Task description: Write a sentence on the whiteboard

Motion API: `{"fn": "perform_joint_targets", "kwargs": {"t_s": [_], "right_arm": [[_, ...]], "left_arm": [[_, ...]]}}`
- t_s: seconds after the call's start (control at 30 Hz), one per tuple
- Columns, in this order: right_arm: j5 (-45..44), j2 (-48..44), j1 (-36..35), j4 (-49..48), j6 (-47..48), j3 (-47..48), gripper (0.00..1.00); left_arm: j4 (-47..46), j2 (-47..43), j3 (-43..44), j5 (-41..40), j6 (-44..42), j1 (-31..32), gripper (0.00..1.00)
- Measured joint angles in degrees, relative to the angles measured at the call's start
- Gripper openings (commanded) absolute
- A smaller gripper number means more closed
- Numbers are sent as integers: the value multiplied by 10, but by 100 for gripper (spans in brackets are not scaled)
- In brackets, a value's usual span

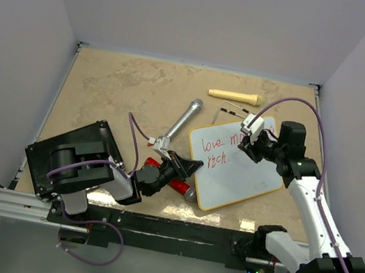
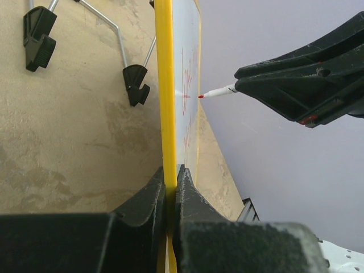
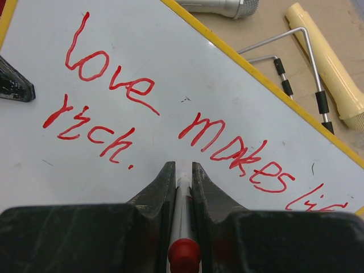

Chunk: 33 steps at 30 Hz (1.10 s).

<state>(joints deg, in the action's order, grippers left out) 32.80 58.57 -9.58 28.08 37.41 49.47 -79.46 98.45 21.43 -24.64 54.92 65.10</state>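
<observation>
Red sentence (image 3: 227, 149) looks finished, full stop after "rich", though one word is cropped; right end effector (image 3: 182, 168) grips marker (image 3: 183, 250), left end effector (image 2: 171, 174) pinches whiteboard (image 2: 164, 85) edge.

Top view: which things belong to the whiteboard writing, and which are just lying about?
In use: whiteboard, red sentence, marker in the right pincer, left pincer clamping the board's edge.
Lying about: silver microphone, cream tube, bent wire frame, red-and-grey item.

Microphone (image 1: 183, 124) and cream handle (image 1: 235, 96) just beyond whiteboard (image 1: 249, 180)
</observation>
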Motion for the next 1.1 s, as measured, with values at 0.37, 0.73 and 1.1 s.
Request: {"fn": "perform_joint_targets", "kwargs": {"t_s": [0.37, 0.73, 1.1], "right_arm": [[1, 15, 0, -20, -8, 0, 0], [39, 22, 0, -2, 9, 0, 0], [27, 26, 0, 16, 17, 3, 0]], "left_arm": [[0, 0, 0, 2, 0, -1, 0], [1, 0, 0, 2, 1, -2, 0], [3, 0, 0, 2, 3, -2, 0]]}}
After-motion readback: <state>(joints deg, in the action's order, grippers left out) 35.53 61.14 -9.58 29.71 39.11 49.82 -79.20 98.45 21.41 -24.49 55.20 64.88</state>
